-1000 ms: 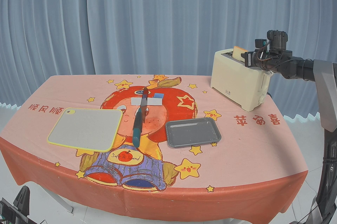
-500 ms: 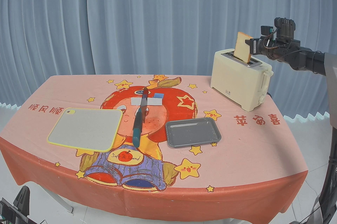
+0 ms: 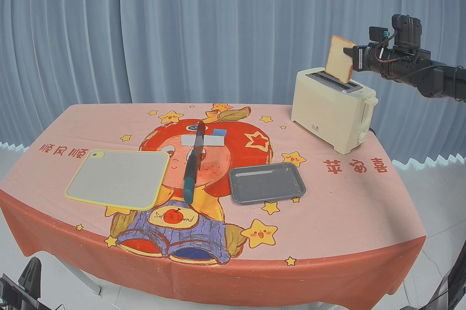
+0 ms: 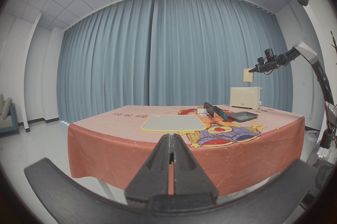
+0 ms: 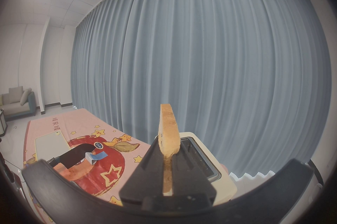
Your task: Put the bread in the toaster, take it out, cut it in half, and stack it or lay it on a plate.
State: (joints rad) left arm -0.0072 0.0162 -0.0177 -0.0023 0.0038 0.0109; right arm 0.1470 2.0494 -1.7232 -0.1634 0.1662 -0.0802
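Bread slice (image 3: 339,59) upright, slightly tilted, in air just above toaster (image 3: 332,109) slots, clear of them. Right gripper (image 3: 350,53) clamped on slice's side edge; slice's edge visible between fingers in right wrist view. Left gripper (image 4: 171,151) closed, empty, away from table. Cutting board (image 3: 118,178), knife (image 3: 192,163), grey tray (image 3: 267,183) on tablecloth (image 3: 340,209), well apart from toaster.
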